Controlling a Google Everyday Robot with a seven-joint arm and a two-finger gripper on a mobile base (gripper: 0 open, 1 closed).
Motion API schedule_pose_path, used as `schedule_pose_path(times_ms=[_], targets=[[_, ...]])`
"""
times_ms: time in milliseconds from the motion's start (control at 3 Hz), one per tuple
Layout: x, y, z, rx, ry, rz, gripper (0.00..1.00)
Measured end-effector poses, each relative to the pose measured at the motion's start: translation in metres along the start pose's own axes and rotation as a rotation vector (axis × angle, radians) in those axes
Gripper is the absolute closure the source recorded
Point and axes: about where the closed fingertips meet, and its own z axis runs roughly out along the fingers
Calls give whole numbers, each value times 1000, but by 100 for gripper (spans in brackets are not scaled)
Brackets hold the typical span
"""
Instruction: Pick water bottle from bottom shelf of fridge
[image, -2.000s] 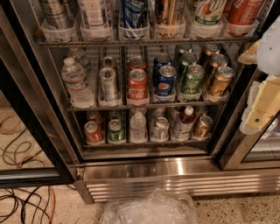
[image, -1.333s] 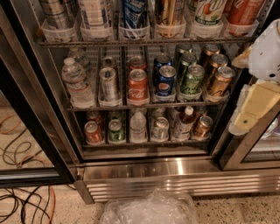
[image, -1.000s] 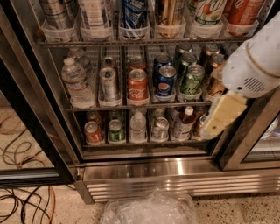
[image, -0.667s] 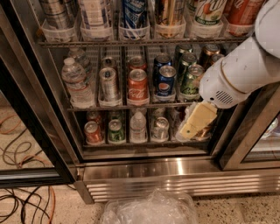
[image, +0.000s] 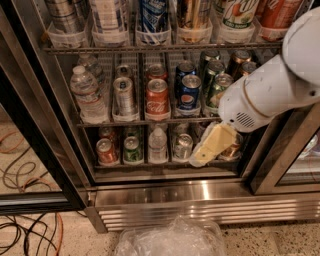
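Near edge: crinkled clear plastic bag (image: 170, 239) is lying on the speckled floor, its lower part cut off by the frame. Black and orange cables (image: 25, 227) are looping at lower left, running out of view.

The fridge (image: 190, 192) is showing a brushed stainless base with a slatted grille (image: 210, 212); its top and right side are cropped.

The white arm (image: 270, 92) is reaching in from upper right. Its cream-coloured end effector (image: 205, 152) is pointing down-left in front of the right lanes of the bottom shelf (image: 165, 164), covering most of the cans there. It is open. It is not touching the target.

The water bottle (image: 158, 145) is standing upright in a middle lane of the silver wire rack, clear plastic with a white cap, between a green can (image: 132, 150) and a silver can (image: 182, 146). A red can (image: 106, 151) is sitting further left.

Versus 0.7 s ago, the end effector is sitting slightly further left and lower; 2 s ago it was at the right frame edge. The bottle is not moving.

Above: a ribbed clear bottle (image: 86, 95), Coca-Cola can (image: 157, 97) and Pepsi can (image: 189, 92). The top rack's cans are being cut off.
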Motion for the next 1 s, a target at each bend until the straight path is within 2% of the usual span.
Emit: schedule_pose_path(times_ms=[333, 667, 1000], targets=[[-9, 31, 46, -45, -111, 104, 0], [-15, 73, 85, -59, -175, 248, 0], [-17, 107, 111, -35, -225, 387, 0]])
